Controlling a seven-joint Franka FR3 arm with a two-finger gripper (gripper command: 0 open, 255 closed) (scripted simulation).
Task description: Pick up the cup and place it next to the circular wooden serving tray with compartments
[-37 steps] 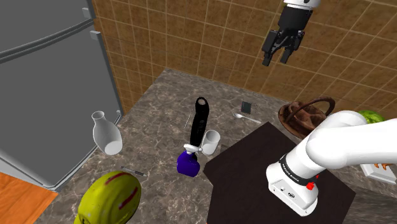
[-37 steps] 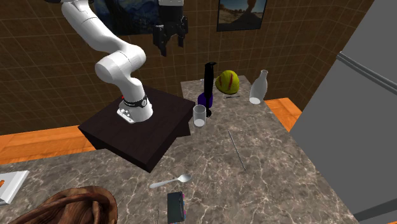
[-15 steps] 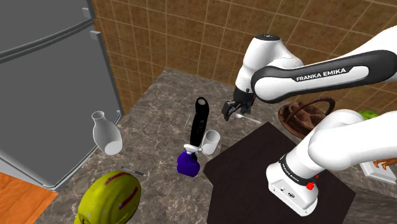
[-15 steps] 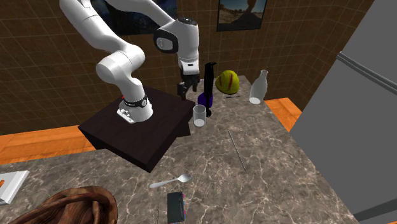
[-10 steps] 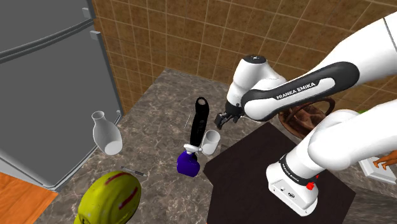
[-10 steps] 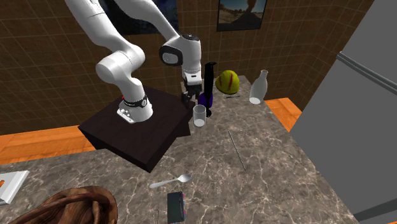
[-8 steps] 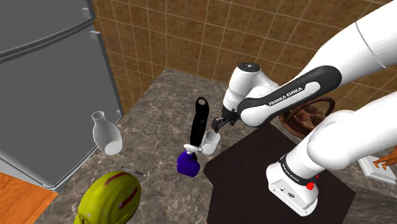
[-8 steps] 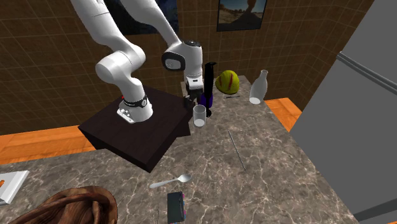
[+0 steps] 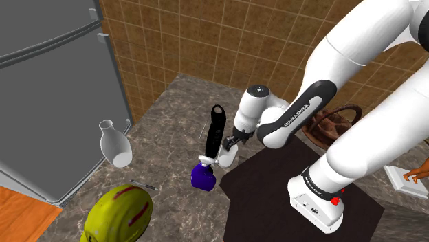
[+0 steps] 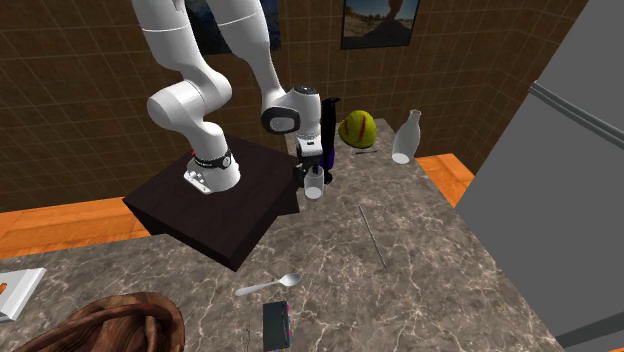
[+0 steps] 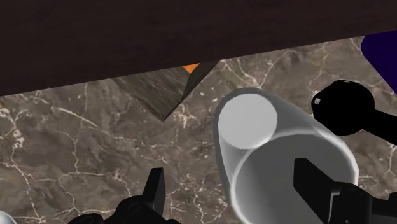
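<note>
My gripper [image 11: 228, 168] is open, fingers apart, close over the pale cup [image 11: 267, 146]; the cup stands upright on the brown marble counter [image 11: 83, 146], just beside my dark stand [image 11: 127, 38]; behind are a brown tiled wall [image 9: 206, 41] and a grey fridge [image 9: 55, 89].

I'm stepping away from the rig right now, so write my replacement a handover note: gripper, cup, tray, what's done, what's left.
Gripper: fingers open, low at the cup, one outside its wall, the other seemingly over its mouth; nothing held.
Cup: upright on the marbled counter by the dark stand's corner.
Wooden tray: on the same counter, well away from the cup.
Done: approach only.
Left: close on the cup, lift, carry, set it down next to the tray.
</note>
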